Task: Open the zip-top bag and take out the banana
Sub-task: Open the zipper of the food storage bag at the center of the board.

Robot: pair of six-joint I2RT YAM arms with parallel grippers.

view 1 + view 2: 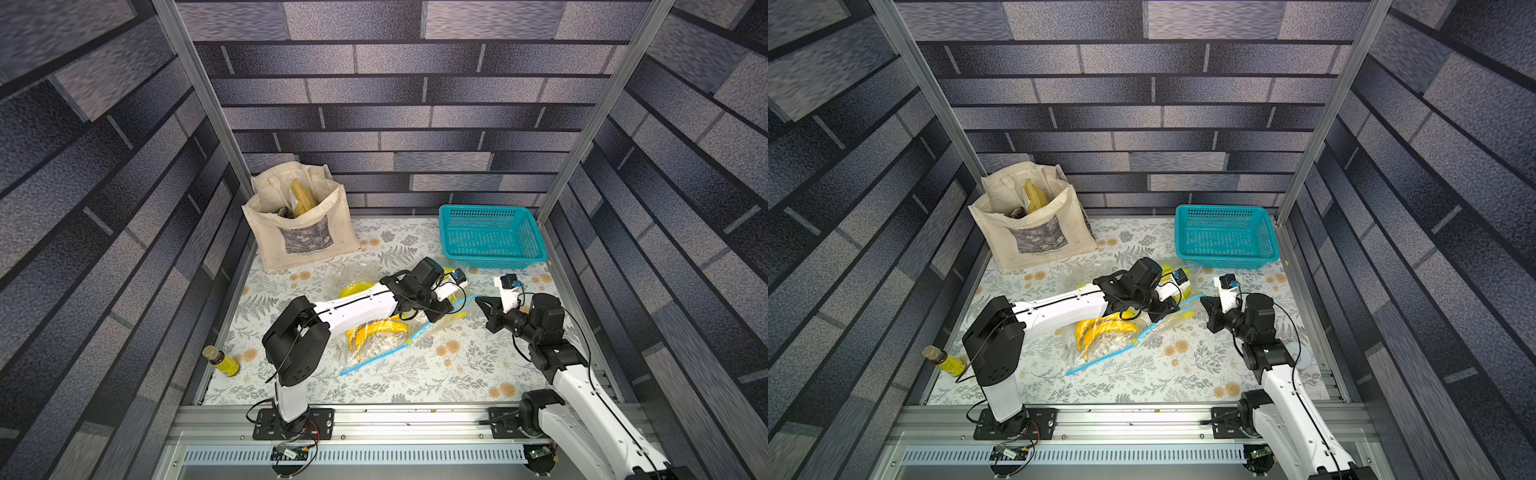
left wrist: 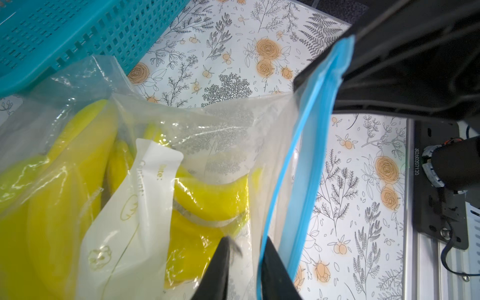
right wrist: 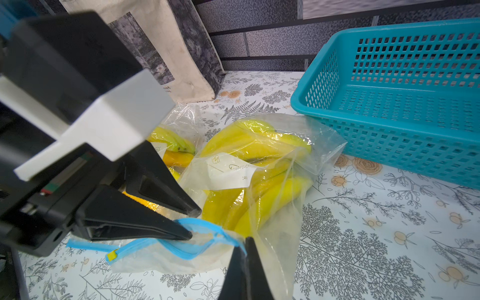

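The zip-top bag (image 3: 275, 246) is pinched tight by the right gripper (image 3: 245, 244); the left gripper (image 2: 248, 239) is seen slightly apart around its film.

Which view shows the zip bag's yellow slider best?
Right wrist: the yellow slider sits close and sharp on the blue zip strip. Both top views show only a tiny speck; the left wrist view misses it.

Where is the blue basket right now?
In both top views the teal plastic basket sits at the table's far right corner by the back wall, with the zip-top bag of bananas just in front of it.
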